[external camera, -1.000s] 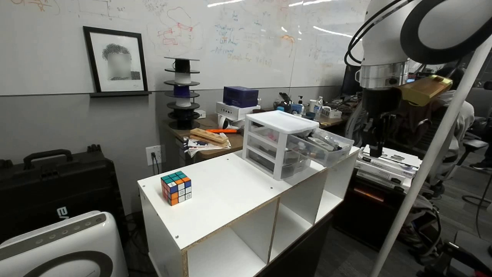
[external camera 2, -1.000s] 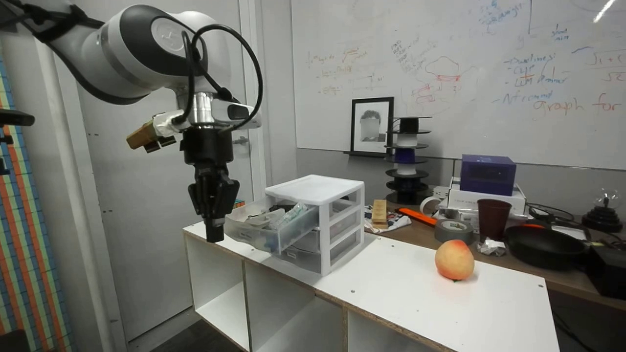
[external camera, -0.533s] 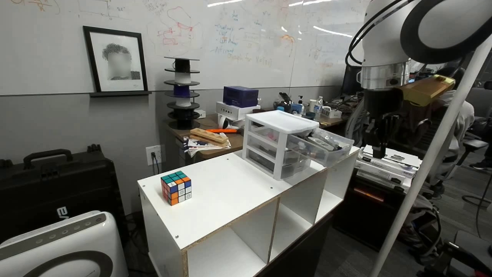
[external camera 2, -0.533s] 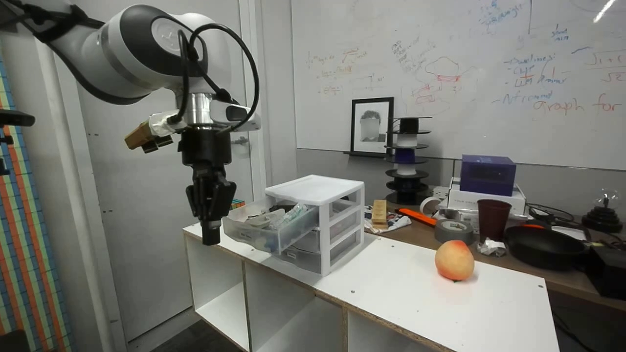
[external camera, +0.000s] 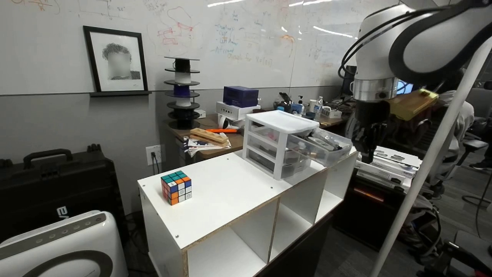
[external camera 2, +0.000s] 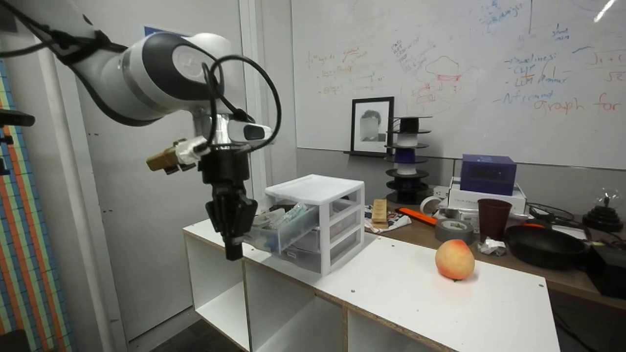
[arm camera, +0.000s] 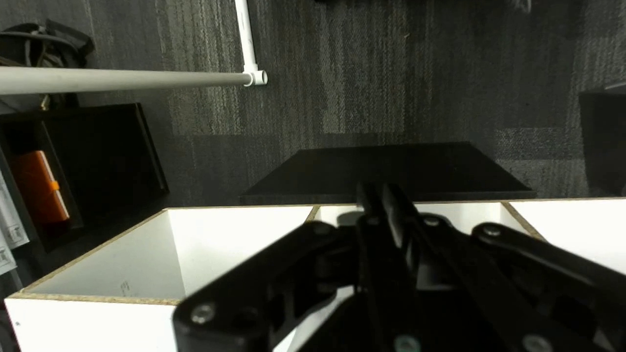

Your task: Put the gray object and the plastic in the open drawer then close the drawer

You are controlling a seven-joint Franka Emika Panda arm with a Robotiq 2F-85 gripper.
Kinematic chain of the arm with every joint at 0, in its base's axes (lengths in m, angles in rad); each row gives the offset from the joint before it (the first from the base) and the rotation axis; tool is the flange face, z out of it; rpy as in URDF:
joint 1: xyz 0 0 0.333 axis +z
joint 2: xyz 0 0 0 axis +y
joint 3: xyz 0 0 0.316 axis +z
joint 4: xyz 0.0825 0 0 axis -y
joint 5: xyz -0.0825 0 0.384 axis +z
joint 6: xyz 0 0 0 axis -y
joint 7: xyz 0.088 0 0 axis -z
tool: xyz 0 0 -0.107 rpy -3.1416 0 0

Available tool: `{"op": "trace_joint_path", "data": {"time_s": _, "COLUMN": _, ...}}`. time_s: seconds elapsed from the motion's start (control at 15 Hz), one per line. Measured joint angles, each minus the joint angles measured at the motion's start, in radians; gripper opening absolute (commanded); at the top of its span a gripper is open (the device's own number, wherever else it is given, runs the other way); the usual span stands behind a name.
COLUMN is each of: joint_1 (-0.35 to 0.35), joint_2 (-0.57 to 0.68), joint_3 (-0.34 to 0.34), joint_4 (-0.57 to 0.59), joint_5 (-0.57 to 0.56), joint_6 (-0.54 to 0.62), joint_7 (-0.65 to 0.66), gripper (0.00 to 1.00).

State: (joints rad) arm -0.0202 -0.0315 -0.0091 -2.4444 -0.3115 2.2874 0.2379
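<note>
The translucent top drawer (external camera: 335,157) of the small white-framed unit (external camera: 282,121) stands pulled out; the drawer also shows in an exterior view (external camera 2: 299,233). A gray object (external camera: 323,144) and crinkled clear plastic (external camera: 326,135) lie inside it among other small items; the plastic shows too in an exterior view (external camera 2: 292,215). My gripper (external camera 2: 234,252) points down, fingers together and empty, outside the drawer's front end. It hides part of the drawer there. Its tips show beside the drawer front (external camera: 368,158); I cannot tell whether they touch. In the wrist view the drawer does not show.
The unit stands on a white shelf (external camera: 223,200) with open compartments. A puzzle cube (external camera: 177,188) sits at one end of the shelf and a peach (external camera 2: 455,260) on the other side of the unit. A cluttered desk (external camera 2: 425,234) is behind. A pale pole (external camera: 430,161) stands near the arm.
The gripper has moved lower and closer to the drawer's front end, now overlapping it in an exterior view. It stays shut. The drawer shows no clear movement.
</note>
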Motion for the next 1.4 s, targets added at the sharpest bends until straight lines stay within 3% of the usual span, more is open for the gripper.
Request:
{"op": "trace_joint_path", "data": {"time_s": 0.33, "joint_1": -0.031, "joint_2": 0.288, "joint_3": -0.058, "joint_4": 0.139, "joint_5": -0.023, "joint_6": 0.138, "joint_7": -0.004, "gripper": 0.11}}
{"op": "trace_joint_path", "data": {"time_s": 0.93, "joint_1": -0.007, "joint_2": 0.403, "joint_3": -0.052, "joint_4": 0.374, "joint_5": 0.058, "joint_6": 0.133, "joint_7": -0.066, "gripper": 0.11}}
{"op": "trace_joint_path", "data": {"time_s": 1.4, "joint_1": 0.002, "joint_2": 0.421, "joint_3": -0.053, "joint_4": 0.425, "joint_5": 0.058, "joint_6": 0.133, "joint_7": -0.078, "gripper": 0.11}}
